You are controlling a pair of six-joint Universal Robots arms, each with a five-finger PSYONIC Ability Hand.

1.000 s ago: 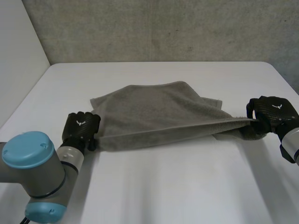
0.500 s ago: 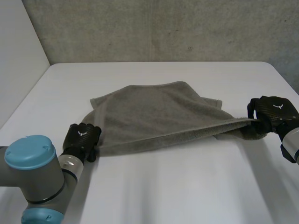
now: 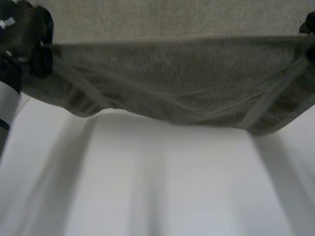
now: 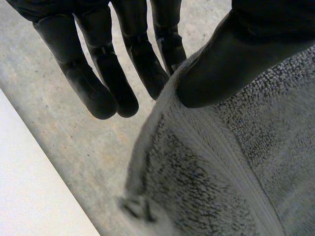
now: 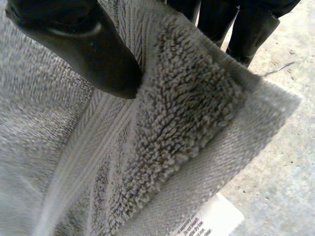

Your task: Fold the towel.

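**A:** What sits closest?

**B:** The bare white table (image 3: 157,196), across the lower half of the head view. Above it the towel (image 3: 177,78) is held up and stretched across the upper half. Its lower edge sags and seems to hang clear of the table.

**A:** Who has it?

**B:** The left hand (image 3: 24,34), upper left, pinches one top corner. Its wrist view shows the thumb pressing the hem against one finger, with the other fingers straight and free. The right hand (image 3: 310,23), at the upper right edge, pinches the other corner, thumb on the pile and fingers behind. A white label (image 5: 206,221) sticks out from under the towel's edge. The concrete wall (image 3: 172,14) is farthest back.

**A:** What could go wrong?

**B:** Both grips are thin. I'd judge a corner could slip if the arms pull apart or swing fast. The slack at lower right could land creased, leaving the fold crooked.
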